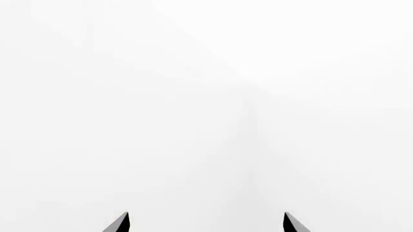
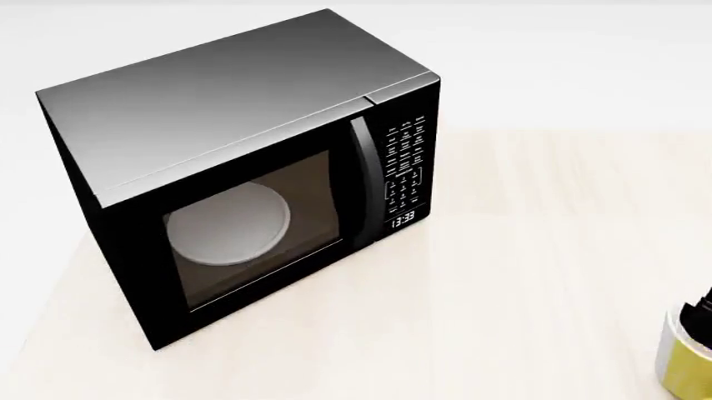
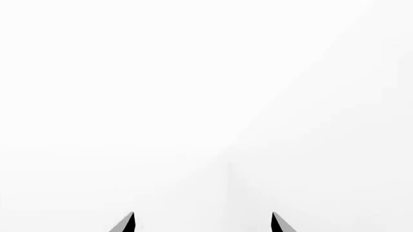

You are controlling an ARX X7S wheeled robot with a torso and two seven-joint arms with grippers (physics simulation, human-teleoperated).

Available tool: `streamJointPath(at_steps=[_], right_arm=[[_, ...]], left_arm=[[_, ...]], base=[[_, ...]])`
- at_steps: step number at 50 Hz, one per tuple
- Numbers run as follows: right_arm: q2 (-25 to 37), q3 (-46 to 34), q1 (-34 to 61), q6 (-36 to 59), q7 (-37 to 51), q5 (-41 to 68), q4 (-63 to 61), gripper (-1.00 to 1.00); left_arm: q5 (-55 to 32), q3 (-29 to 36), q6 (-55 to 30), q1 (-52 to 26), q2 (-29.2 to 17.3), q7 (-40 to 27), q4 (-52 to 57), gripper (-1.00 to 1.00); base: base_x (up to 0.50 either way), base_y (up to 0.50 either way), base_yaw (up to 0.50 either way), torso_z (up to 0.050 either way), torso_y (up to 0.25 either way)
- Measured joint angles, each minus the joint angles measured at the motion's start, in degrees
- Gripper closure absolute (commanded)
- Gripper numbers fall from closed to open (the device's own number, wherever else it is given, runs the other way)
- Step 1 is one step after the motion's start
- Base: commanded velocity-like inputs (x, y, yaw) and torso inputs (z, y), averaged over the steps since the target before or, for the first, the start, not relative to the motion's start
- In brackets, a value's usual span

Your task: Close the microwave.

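Observation:
The microwave [image 2: 233, 125] stands on the light wooden table [image 2: 534, 275] in the head view, black with a grey top. Its glass door [image 2: 239, 237] lies flush with the front, the curved black handle [image 2: 362, 183] beside the white-lettered keypad [image 2: 406, 171]. The white turntable plate [image 2: 228, 225] shows through the window. Neither gripper shows in the head view. In the left wrist view my left gripper [image 1: 206, 223] shows two spread fingertips [image 1: 119, 223] with nothing between them, facing blank white. My right gripper [image 3: 201, 223] looks the same, fingertips [image 3: 125, 224] apart and empty.
A yellow cylindrical object [image 2: 684, 354] with a dark part above it sits at the right edge of the head view, cut off by the frame. Both wrist views show only plain white surroundings.

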Motion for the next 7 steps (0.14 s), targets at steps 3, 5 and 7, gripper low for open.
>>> streamJointPath(at_steps=[3,5,7], right_arm=[[0.1,1.1,0.1,0.1,0.7,-0.2,-0.8,-1.0],[0.2,1.6,0.1,0.1,1.0,-0.4,-1.2,-1.0],[0.2,2.1,0.2,0.2,1.3,-0.5,-1.5,-1.0]], left_arm=[[0.2,-1.0,-0.3,0.0,-0.1,-0.8,0.9,-1.0],[0.4,-1.5,-0.4,0.0,-0.1,-1.2,1.4,-1.0],[0.5,-1.9,-0.5,0.0,-0.2,-1.6,1.7,-1.0]], base=[[0.0,0.0,0.0,0.0,0.0],[0.0,0.0,0.0,0.0,0.0],[0.0,0.0,0.0,0.0,0.0]])
